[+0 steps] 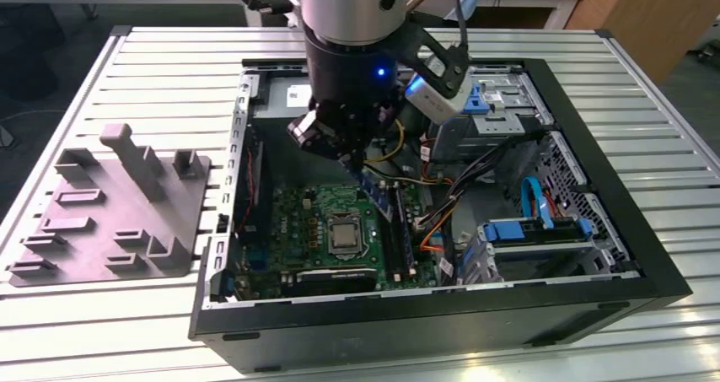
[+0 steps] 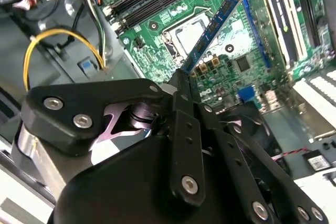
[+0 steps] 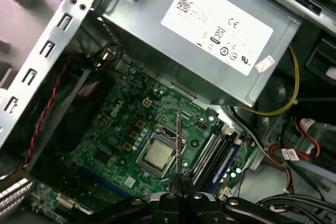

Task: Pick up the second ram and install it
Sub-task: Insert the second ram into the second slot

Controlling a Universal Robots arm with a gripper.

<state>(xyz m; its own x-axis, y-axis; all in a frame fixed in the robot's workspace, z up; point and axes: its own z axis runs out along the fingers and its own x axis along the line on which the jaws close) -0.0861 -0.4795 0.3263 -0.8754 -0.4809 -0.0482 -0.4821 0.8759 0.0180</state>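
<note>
I have the pincer (image 2: 181, 81) clamped on the ram (image 2: 212, 30), edge toward the board (image 3: 113, 129), probably to line up with the slots (image 3: 208, 156).

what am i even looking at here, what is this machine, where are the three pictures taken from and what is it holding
This is a single robot arm reaching down into an open computer case, which lies on a slatted metal table. The exterior view comes from a camera off the arm that looks down on the scene. Both wrist views come from cameras riding on the arm, looking past its end effector into the case. The end effector is shut on the second ram, a thin memory stick, held above the green motherboard. A grey plastic fixture lies on the table beside the case, at the exterior view's left.
</note>
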